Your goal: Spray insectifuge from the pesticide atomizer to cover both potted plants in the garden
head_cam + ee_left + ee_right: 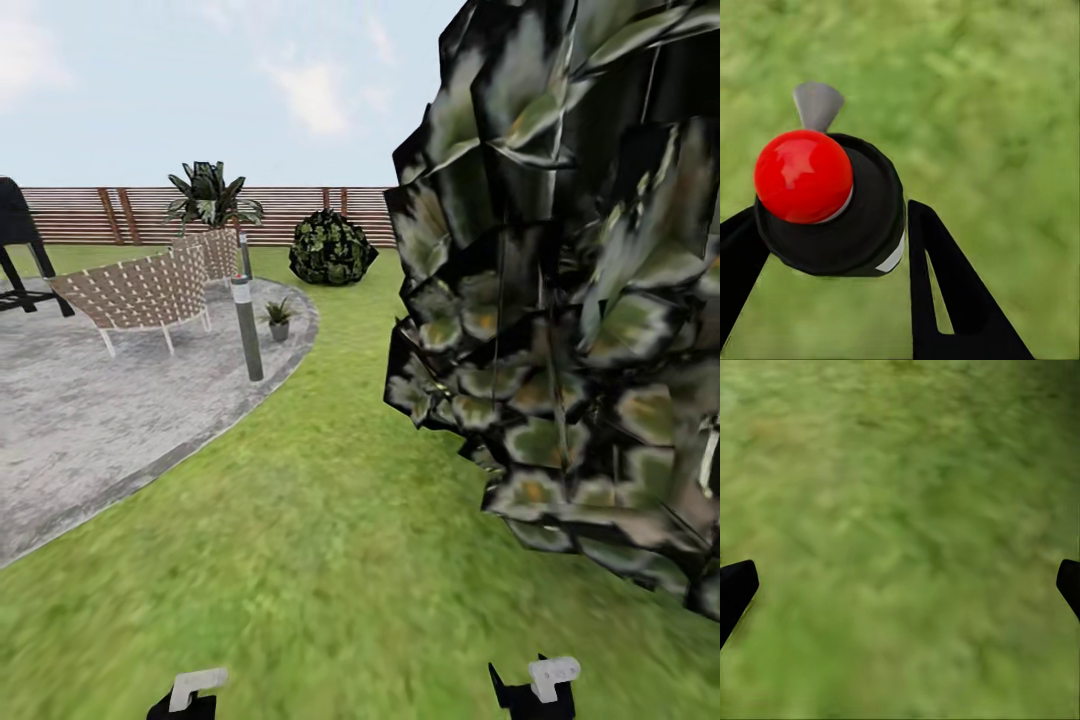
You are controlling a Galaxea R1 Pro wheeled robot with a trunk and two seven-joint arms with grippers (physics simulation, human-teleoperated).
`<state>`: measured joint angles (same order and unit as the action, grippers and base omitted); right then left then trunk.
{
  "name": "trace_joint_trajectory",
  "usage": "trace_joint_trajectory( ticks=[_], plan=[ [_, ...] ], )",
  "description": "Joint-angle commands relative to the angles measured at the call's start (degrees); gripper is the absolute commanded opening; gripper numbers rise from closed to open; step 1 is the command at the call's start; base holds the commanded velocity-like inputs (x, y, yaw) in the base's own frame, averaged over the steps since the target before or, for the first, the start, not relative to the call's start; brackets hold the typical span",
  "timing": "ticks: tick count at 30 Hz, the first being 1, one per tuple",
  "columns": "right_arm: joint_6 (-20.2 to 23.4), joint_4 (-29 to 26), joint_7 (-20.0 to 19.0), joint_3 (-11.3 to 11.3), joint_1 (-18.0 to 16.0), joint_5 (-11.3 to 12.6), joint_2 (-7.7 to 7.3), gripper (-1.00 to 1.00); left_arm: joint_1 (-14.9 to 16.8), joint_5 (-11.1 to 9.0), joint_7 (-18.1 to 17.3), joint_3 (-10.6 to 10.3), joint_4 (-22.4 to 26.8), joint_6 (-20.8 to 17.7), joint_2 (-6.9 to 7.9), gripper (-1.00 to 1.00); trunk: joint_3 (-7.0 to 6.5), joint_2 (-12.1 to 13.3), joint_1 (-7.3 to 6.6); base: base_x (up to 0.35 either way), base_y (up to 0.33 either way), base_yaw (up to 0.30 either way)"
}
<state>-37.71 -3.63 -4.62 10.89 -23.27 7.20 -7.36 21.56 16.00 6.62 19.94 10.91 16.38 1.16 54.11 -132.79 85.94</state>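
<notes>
My left gripper (832, 216) is shut on the pesticide atomizer (832, 217). Looking down on it, I see a dark round body with a red knob on top, a grey nozzle and a sliver of white label, and a black finger (945, 292) pressed to its side. One potted plant (279, 318), a small green rosette in a grey pot, stands far ahead on the rim of the paved circle (90, 420). My right gripper (900, 585) hangs open over bare grass with nothing in it. Both wrists, the left (190, 692) and the right (540, 688), show at the bottom edge of the head view.
A large dark shrub (570, 300) looms close on the right. A grey bollard lamp (245, 325) stands beside the potted plant, with wicker chairs (140, 295) and a black grill (20, 245) on the paving. A round bush (331, 248) and a brown slatted fence (300, 212) lie beyond. Lawn (330, 540) stretches ahead.
</notes>
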Motion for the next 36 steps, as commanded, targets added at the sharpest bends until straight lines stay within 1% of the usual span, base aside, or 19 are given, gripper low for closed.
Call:
trace_joint_trajectory(
  ticks=[1,21,31,36],
  plan=[
    [-0.17,0.03,-0.48,0.18,-0.02,0.62,-0.03,1.0,0.07,0.59,0.24,0.27,-0.1,0.23,-0.02,-1.0,0.05,-0.02,0.02,0.34,0.0,0.262],
    [-0.17,0.03,-0.48,0.18,-0.02,0.62,-0.03,1.0,0.07,0.6,0.24,0.27,-0.1,0.23,-0.02,-1.0,0.05,-0.02,0.02,0.34,0.0,0.274],
    [-0.17,0.03,-0.48,0.18,-0.02,0.62,-0.03,1.0,0.07,0.61,0.24,0.27,-0.1,0.23,-0.02,-1.0,0.05,-0.02,0.02,0.34,0.066,0.255],
    [-0.17,0.03,-0.48,0.18,-0.02,0.62,-0.03,1.0,0.07,0.61,0.24,0.27,-0.1,0.23,-0.02,-1.0,0.05,-0.02,0.02,0.34,0.082,0.099]
  ],
)
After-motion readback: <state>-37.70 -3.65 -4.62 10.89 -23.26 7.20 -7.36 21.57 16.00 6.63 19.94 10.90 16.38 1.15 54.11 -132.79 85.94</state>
